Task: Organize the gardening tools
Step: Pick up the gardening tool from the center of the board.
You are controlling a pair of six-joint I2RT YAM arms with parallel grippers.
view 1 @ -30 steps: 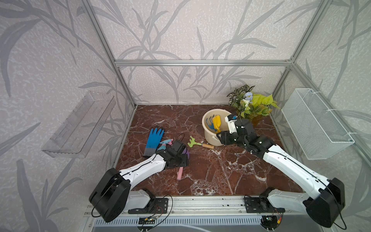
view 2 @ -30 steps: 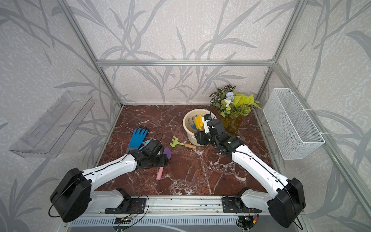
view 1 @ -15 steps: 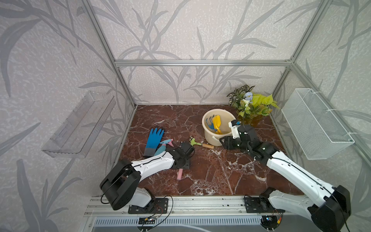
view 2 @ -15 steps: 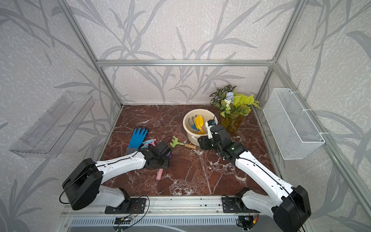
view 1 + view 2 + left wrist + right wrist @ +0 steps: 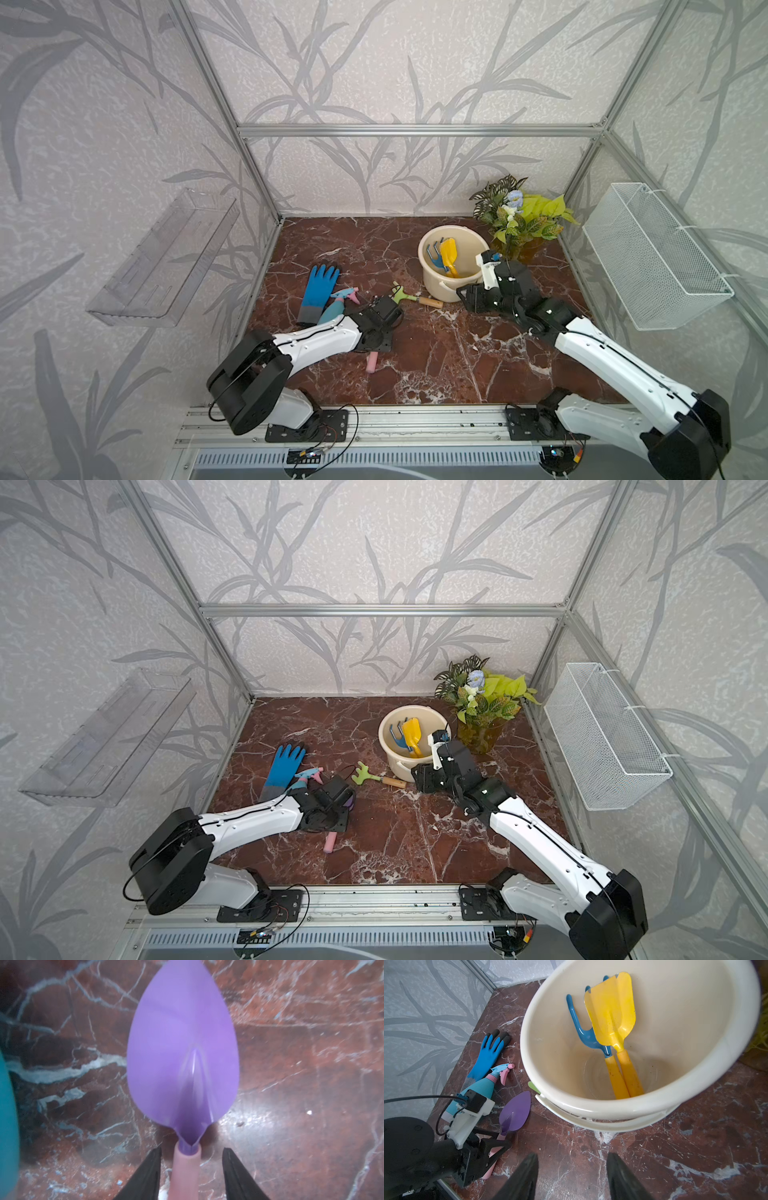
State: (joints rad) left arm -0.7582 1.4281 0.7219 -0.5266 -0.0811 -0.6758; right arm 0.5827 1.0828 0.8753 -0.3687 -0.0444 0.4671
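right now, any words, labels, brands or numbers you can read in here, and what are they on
None: no readable text in any view.
The bucket, spray bottle and glove show no print.
The trowel and shovel are plain too.

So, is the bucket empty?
Not empty: the bucket holds the yellow shovel and the blue fork, both standing handles down.

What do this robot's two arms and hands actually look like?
The left arm and right arm have smooth white shells with bulky black round joints. A thin black cable runs to a white camera bracket at the left wrist. The left hand and right hand each have two tapered black fingers.
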